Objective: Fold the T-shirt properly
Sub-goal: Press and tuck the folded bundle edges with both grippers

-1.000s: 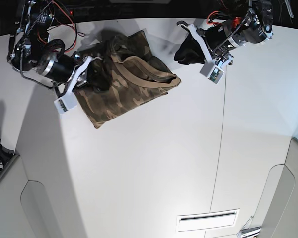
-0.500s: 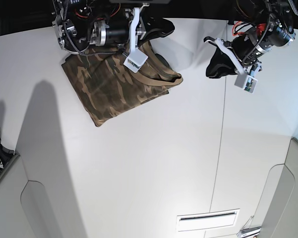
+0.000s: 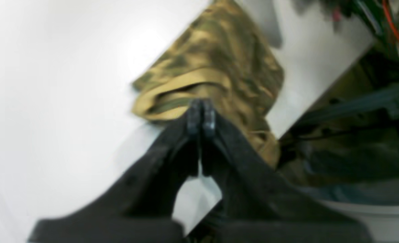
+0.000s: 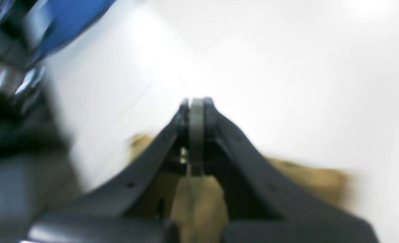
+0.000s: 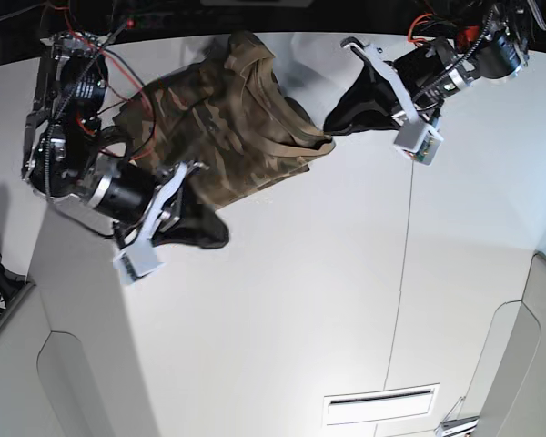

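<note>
Base view: T-shirt [image 5: 223, 127] sits bunched at the table [image 5: 282, 309] far edge. Left gripper [image 5: 332, 121] has just pressed its fingers together, empty, beside the collar. Right gripper [image 5: 220, 235] swung off the cloth — also clamped on nothing. Fold doesn't look done, arms raised nearby.

Robotics lab bench — bare white table [image 5: 300, 319] with panel seams, two arms with exposed red and black wiring [image 5: 127, 73], dark surround, slotted vent [image 5: 379, 398] near table edge.
</note>
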Controlling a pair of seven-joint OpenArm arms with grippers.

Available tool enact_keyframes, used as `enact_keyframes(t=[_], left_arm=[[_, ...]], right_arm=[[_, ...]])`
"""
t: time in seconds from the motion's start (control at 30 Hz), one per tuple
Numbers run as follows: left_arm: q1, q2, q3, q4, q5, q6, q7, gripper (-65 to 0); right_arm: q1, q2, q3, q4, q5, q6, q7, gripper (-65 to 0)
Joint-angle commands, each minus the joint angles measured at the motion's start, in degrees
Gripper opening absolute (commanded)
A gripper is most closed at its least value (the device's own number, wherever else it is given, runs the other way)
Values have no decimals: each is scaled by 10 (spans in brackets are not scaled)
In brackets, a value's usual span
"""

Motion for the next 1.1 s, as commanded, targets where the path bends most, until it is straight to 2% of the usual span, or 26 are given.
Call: enact_keyframes(t=[0.0,0.07,0.17,0.27,0.43,0.5,0.77,0.87,0.93,1.07], left_arm=[[2,-1,21,12,9,-9,-18,-650],[2,-1,72,12,78,-4,-48,-650],[-3,-1,145,12,176,35,-92,-650],[-26,-1,216,12,226,64,-100,-650],[-67,0,313,8,336,154,-113,-650],[-78,2,338,-3,372,175,-113,-650],[-94,1,361,-98,429,176,-109,-650],[-94,-1,359,-96,461,181,-99,-650],[-94,-3,358,-87,472,195,-96,-650],[-90,-4,358,-85,478,195,-53,-650]], right_arm=[[12,0,16,8,3,2,22,-650],[20,0,39,5,-7,2,30,-650],[20,0,47,-9,-14,2,30,-650],[20,0,46,-39,-18,2,30,-650],[19,0,46,-114,-18,2,34,-650],[19,0,46,-145,-17,2,35,-650],[19,0,46,-209,-7,2,40,-650],[19,0,46,-209,-7,2,41,-650],[19,0,46,-209,-7,2,40,-650],[19,0,46,-209,-7,2,41,-650]])
